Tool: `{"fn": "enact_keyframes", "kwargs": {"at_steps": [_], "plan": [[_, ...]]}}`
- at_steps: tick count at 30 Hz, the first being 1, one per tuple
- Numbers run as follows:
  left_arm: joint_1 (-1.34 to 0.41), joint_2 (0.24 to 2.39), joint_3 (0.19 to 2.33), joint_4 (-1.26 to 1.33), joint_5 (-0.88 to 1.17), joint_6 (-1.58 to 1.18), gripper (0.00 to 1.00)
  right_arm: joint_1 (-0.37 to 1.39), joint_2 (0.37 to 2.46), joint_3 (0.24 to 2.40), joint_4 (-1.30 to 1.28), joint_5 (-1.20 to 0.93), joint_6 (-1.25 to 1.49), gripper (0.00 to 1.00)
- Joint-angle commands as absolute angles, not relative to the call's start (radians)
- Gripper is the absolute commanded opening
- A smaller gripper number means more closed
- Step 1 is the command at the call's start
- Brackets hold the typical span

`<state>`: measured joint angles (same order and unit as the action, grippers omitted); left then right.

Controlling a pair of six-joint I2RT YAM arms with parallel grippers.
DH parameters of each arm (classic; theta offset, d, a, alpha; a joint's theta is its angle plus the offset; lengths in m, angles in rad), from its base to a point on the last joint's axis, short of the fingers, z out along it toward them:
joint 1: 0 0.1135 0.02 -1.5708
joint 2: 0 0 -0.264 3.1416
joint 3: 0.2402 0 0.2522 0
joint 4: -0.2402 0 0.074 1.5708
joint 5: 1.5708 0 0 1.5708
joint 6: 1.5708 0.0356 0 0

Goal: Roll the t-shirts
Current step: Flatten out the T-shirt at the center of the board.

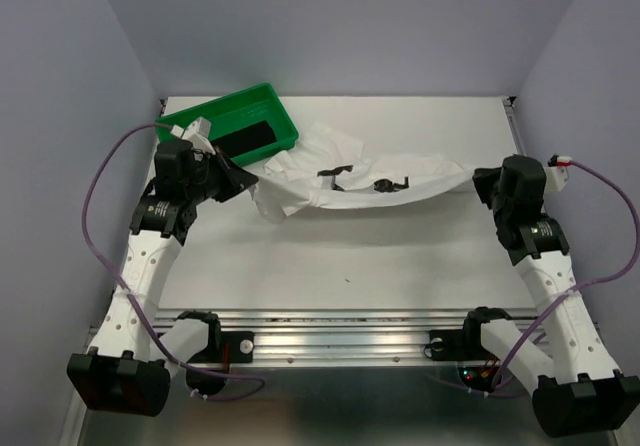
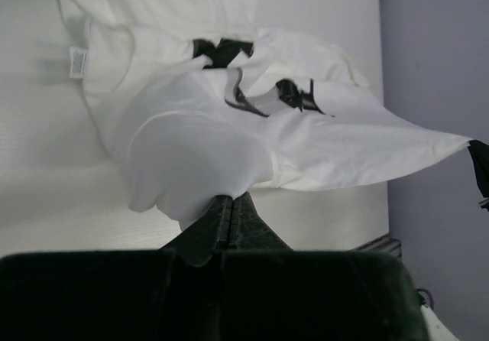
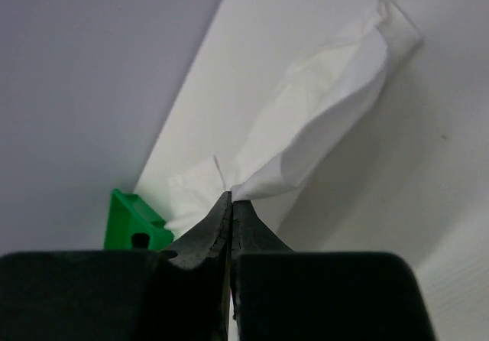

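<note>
While the left gripper [image 1: 247, 180] and right gripper [image 1: 478, 178] each clamp an end of the white shirt [image 1: 360, 178], it stretches crumpled between them across the far table [image 1: 350, 256], not yet rolled. The black shirt [image 1: 250, 141] lies in the tray [image 1: 228, 102], so only the white one seems left to roll.

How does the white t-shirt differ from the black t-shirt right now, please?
The white t-shirt carries small black printed marks; the black t-shirt looks plain. The white t-shirt is stretched between the left gripper and the right gripper, both shut on it, while the black t-shirt lies rolled up in the green tray. Both are soft fabric.
</note>
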<state>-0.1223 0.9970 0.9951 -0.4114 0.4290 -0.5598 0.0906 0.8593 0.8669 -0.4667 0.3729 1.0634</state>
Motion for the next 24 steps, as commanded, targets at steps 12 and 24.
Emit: {"fn": "enact_keyframes", "kwargs": {"at_steps": [12, 24], "plan": [[-0.118, 1.011, 1.556, -0.408, 0.347, -0.565, 0.0, 0.083, 0.92, 1.46, -0.502, 0.396, 0.724, 0.01], [-0.118, 1.02, 2.018, -0.492, 0.308, -0.519, 0.0, 0.083, 0.885, 1.781, -0.535, 0.368, 0.586, 0.01]]}}
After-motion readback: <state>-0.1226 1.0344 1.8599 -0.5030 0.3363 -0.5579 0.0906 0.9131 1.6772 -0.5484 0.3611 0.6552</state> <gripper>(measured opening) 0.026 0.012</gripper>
